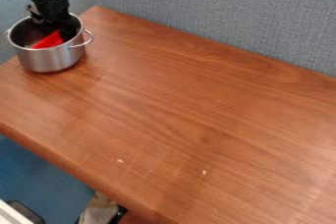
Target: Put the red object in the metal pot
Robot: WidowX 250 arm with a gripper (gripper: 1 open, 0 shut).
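The metal pot stands at the far left corner of the wooden table, shiny and round, with a small handle on its right side. Inside it lies the red object, tilted against the inner wall. My black gripper reaches down from above into the pot's back half, its tips right at the red object's upper end. The dark fingers merge with the pot's shadow, so I cannot make out whether they stand apart or clasp the block.
The wooden table stretches right and toward the camera from the pot. A blue-grey wall runs along the table's far edge. The pot sits close to the table's left edge.
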